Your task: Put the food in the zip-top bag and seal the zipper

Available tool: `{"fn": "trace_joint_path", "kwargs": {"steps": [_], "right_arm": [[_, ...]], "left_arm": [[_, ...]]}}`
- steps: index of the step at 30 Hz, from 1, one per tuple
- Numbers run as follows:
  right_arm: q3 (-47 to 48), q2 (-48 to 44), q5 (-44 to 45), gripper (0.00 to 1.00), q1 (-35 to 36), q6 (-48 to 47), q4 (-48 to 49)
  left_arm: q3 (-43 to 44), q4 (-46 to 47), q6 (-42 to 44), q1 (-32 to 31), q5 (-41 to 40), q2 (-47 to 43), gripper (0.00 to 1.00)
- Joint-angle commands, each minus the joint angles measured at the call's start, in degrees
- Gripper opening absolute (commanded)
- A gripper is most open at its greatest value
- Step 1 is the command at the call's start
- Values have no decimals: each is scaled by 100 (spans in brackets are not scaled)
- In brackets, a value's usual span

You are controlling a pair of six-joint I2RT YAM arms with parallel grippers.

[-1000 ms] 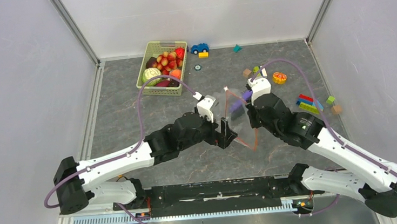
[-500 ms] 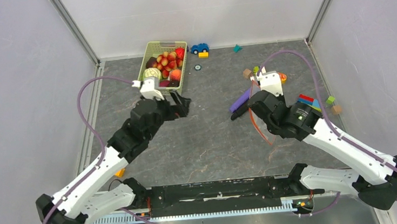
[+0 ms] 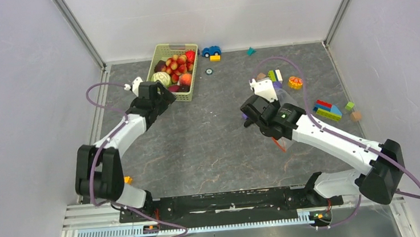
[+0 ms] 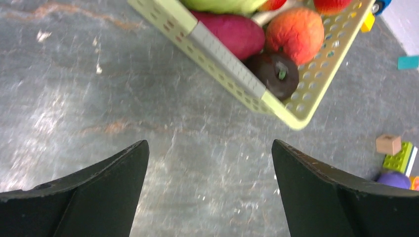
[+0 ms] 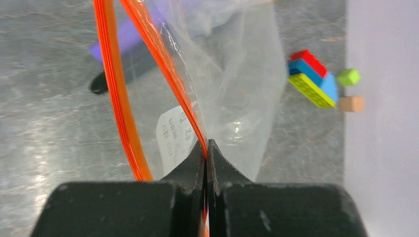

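Toy food (image 3: 173, 70), apples, cabbage and purple pieces, is heaped near the worktop's far edge, left of centre. Clear, white-labelled zip-top bag (image 5: 232, 98) hangs from the right gripper in the right half, orange-red zipper (image 5: 114, 89) parted.

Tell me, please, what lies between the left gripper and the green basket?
Nothing but bare grey table: the left wrist view shows the open left gripper short of the basket, with only that surface between them.
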Motion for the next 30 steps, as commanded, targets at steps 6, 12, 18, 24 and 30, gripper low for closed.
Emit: {"fn": "trace_joint_path", "kwargs": {"steps": [6, 12, 18, 24, 30], "right_arm": [[-131, 239, -1584, 0, -204, -936, 1908], [-220, 235, -1645, 0, -339, -924, 2000], [-399, 102, -1752, 0, -418, -941, 2102], [-598, -70, -1821, 0, -434, -986, 2149], [-782, -283, -1873, 0, -444, -1010, 2224]], "left_arm": [[1206, 631, -526, 227, -403, 1352, 95], [1675, 214, -694, 252, -662, 2024, 80], [1880, -55, -801, 254, -683, 2391, 61], [1529, -272, -835, 253, -649, 2089, 48], [445, -240, -895, 219, -570, 1138, 39]]}}
